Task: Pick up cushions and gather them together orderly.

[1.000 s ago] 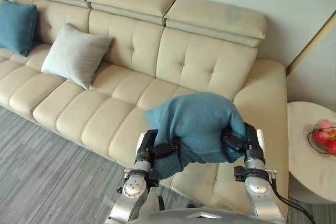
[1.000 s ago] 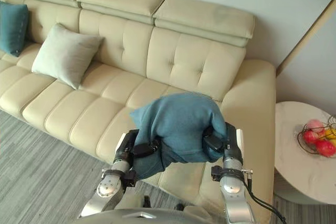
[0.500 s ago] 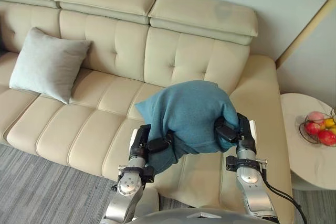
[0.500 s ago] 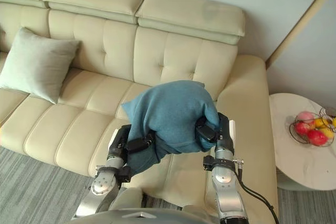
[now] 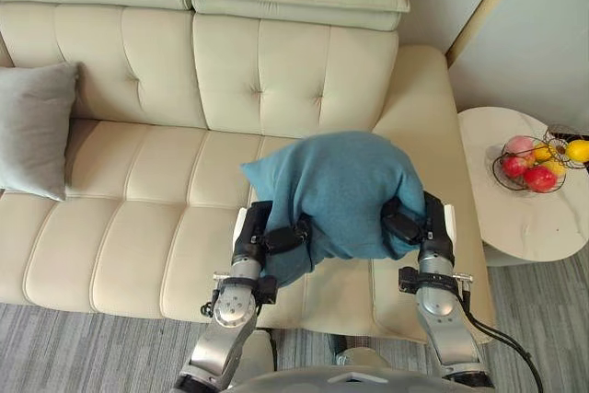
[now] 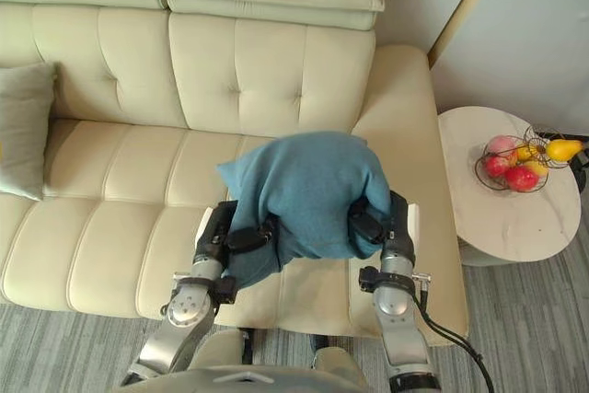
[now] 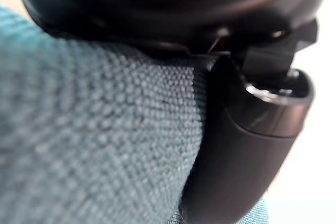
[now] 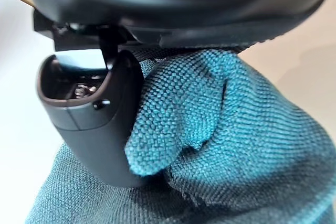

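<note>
I am holding the blue cushion [image 5: 340, 192] above the sofa [image 5: 138, 227] seat, left hand [image 5: 274, 236] clamping its 8 o'clock side and right hand [image 5: 411, 225] clamping its 4 o'clock side. A grey cushion [image 5: 32, 126] is leaning at 9 o'clock.

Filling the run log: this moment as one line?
held: teal cushion | left hand: shut on it | right hand: shut on it | place: raised over sofa | grey cushion: on sofa, left, apart

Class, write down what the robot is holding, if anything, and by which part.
The teal cushion, held between both hands: the left hand pinches its lower left side, the right hand its lower right side.
</note>
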{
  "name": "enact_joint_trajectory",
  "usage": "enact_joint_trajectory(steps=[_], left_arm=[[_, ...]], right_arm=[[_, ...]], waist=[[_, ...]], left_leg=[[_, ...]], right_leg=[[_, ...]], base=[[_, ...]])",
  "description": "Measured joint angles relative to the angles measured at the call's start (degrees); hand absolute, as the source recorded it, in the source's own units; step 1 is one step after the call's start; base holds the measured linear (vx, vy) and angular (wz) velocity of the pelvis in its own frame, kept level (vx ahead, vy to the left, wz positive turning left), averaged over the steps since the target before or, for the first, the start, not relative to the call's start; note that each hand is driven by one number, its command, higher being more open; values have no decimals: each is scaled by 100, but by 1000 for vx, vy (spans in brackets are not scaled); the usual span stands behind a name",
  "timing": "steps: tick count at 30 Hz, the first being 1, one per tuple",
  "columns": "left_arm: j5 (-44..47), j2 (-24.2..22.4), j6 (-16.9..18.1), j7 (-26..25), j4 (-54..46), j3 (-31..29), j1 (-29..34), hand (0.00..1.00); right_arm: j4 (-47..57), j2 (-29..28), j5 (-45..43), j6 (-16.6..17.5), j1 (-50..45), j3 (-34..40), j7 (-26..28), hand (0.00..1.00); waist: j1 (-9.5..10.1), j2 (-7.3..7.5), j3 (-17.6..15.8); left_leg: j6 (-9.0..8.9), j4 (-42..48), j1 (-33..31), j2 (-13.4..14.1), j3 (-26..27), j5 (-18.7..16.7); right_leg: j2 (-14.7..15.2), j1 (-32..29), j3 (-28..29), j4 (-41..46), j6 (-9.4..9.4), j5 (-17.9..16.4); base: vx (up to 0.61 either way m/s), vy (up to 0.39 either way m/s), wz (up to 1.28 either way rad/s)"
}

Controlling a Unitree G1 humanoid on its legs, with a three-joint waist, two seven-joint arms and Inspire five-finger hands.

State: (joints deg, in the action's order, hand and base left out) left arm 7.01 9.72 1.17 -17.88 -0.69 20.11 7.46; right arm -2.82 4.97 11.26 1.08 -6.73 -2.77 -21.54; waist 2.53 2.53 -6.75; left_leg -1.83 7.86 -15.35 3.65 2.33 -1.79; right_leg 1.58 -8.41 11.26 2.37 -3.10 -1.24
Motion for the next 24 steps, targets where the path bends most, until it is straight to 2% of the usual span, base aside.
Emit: enact_joint_trajectory(steps=[6,11,12,13,16,17,21,24], left_arm=[[-98,-16,0,-621,0,-15,-1084,0],[-273,-11,2,-1338,73,-51,-2679,0],[-317,-9,6,-1557,277,-70,-3224,0],[-317,-9,7,-1570,295,-72,-3261,100],[-315,-2,26,-1783,1077,-105,-4444,100],[-315,2,31,-1796,1162,-114,-4562,100],[-252,81,65,-1794,2422,-314,-5925,100],[-238,112,65,-1762,2941,-539,-6235,100]], right_arm=[[-36,-22,0,-37,1042,-92,-570,0],[-303,41,-5,-36,2505,-55,-1279,0],[-556,78,-7,-36,3008,-38,-1492,0],[-580,79,-7,-36,3040,-35,-1505,100],[-1325,182,-9,-35,4147,213,-1719,100],[-1410,196,-9,-34,4261,229,-1738,100],[-2591,215,-133,-35,5460,613,-1824,100],[-2966,172,-439,-35,5691,612,-1719,100]], waist=[[86,-58,-34],[224,-233,-247],[243,-276,-375],[246,-275,-379],[297,-330,-606],[297,-333,-649],[278,-356,-1182],[244,-367,-1350]], left_leg=[[10,-152,-497,-4,-24,260],[-20,-151,-1091,21,-88,540],[-38,-175,-1175,25,-136,630],[-39,-180,-1183,27,-137,637],[-61,-498,-1360,48,-200,976],[-61,-545,-1364,48,-209,1012],[-101,-1127,-1396,73,-282,1481],[-124,-1275,-1463,73,-300,1602]], right_leg=[[-5,-571,-148,52,-30,71],[-38,-1143,-166,51,-25,254],[-50,-1224,-198,52,-23,280],[-51,-1236,-200,53,-22,283],[-92,-1539,-267,53,-26,413],[-95,-1563,-275,51,-26,429],[-135,-1828,-326,4,-44,583],[-134,-1950,-338,-10,-58,619]], base=[[-65,-15,3],[-127,-2,2],[-109,-6,7],[-106,-12,5],[-86,-24,5],[-62,-22,6],[-4,-12,2],[104,-3,1]])
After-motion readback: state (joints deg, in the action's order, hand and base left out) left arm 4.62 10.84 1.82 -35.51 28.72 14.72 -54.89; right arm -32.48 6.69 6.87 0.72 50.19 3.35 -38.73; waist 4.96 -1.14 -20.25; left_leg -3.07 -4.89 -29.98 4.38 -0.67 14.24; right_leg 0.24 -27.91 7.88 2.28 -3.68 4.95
